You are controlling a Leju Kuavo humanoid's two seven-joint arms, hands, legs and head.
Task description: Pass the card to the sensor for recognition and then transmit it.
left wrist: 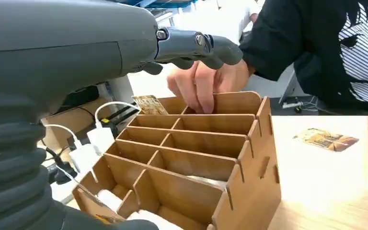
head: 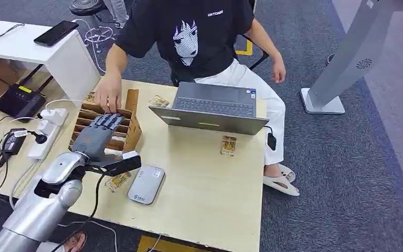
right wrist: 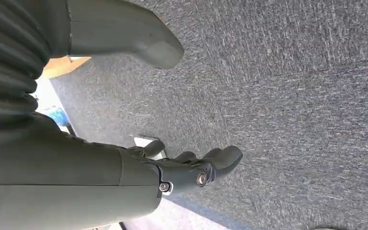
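Observation:
My left hand (head: 98, 135) hovers flat over the wooden divider box (head: 128, 137) at the table's left, fingers stretched out and holding nothing. From the left wrist view, my left hand (left wrist: 100, 52) reaches above the box (left wrist: 196, 143), where a gold-patterned card (left wrist: 149, 104) stands in a far compartment. A person's hand (head: 107, 97) is at the box's far end, just ahead of my fingers. The grey card sensor (head: 146, 184) lies flat near the front edge, with a card (head: 118, 181) beside it. My right hand (right wrist: 139, 172) hangs over grey carpet, fingers apart and empty.
An open laptop (head: 210, 107) stands mid-table in front of the seated person. Loose cards lie on the table (head: 210, 178) near the laptop (head: 229, 145) and behind the box (head: 158, 101). A power strip (head: 44, 134) and cables lie left of the table. A grey stand (head: 346, 63) is at the right.

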